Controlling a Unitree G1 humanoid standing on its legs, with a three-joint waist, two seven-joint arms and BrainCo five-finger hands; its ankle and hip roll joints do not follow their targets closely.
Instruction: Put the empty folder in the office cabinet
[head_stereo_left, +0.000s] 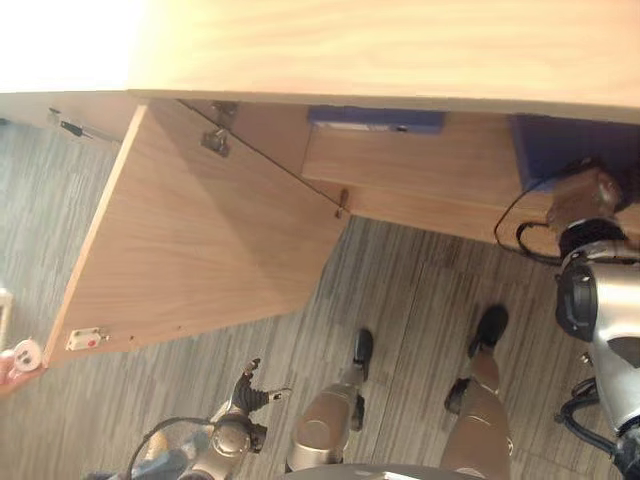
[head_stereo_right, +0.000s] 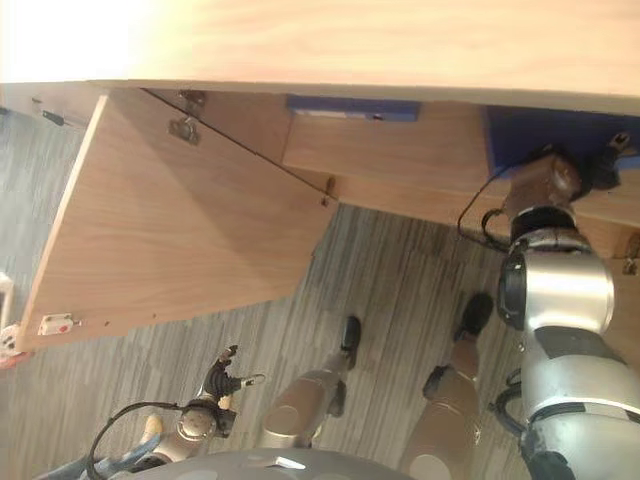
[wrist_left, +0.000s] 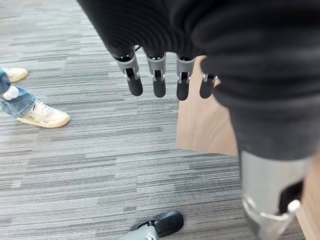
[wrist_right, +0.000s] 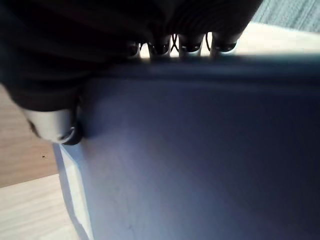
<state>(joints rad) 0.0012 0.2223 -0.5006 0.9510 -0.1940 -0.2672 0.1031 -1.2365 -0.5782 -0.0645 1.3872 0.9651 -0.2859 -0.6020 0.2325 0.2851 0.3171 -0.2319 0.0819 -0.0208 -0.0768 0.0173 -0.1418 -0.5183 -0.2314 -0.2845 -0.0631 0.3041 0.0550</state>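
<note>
Folder (wrist_right: 200, 165): in our right hand (wrist_right: 65, 125), fingers over its top edge and thumb pinching, at the cabinet (head_stereo_left: 420, 160) opening.
Left hand (wrist_left: 157, 80): hangs open.
Risk: we could catch the shelf edge and slip.

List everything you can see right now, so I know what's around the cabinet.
Cabinet: one, light wood, across the top of the eye views.
Doors: two, light wood, swung open on the left and right.
Shelf folder: one, blue, lying inside the cabinet.
Held folder: one, blue, at the cabinet's right side, in the right hand.
Floor: grey striped carpet.
Shoes: two, cream, a person's, on the floor beside the left hand.
Left hand: open, fingers straight, hanging over the floor near the left door.
Right hand: fingers curled over the held folder's edge, thumb on its face.
</note>
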